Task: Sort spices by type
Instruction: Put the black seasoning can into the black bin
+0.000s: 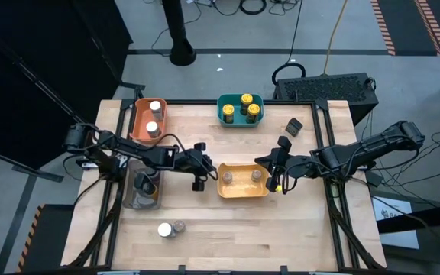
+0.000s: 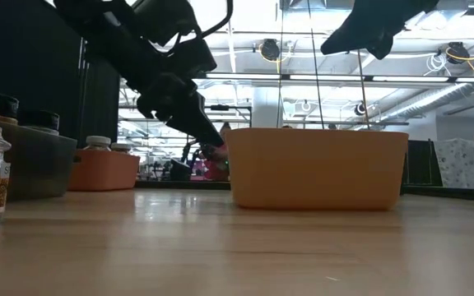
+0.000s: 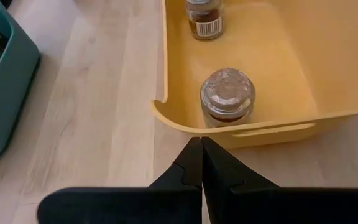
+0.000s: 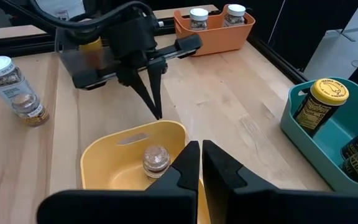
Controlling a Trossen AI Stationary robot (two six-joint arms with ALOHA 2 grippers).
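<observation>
The spices are small jars. Two stand in the yellow bin (image 1: 243,191), one near its left end (image 3: 227,96) and one farther along (image 3: 205,18). Yellow-lidded jars fill the teal bin (image 1: 228,118), two white-lidded jars sit in the orange bin (image 1: 137,122), and two dark-lidded jars are in the grey bin (image 1: 132,200). Two loose jars (image 1: 171,228) stand near the front edge. My left gripper (image 3: 201,142) is shut, its tips at the yellow bin's left end. My right gripper (image 4: 200,146) is shut and empty, held high over that bin's right end. My left gripper's shut fingertips (image 4: 158,114) slant down from the table's left at the rim of the yellow bin's left end wall (image 3: 188,126). Whether they touch the wall, I cannot tell. The bin rests flat on the table.
A small dark block (image 1: 293,126) lies at the far right of the table. Bare wood lies between the yellow bin and the teal bin, and along the near edge to the right of the loose jars. Cables trail from both arms.
</observation>
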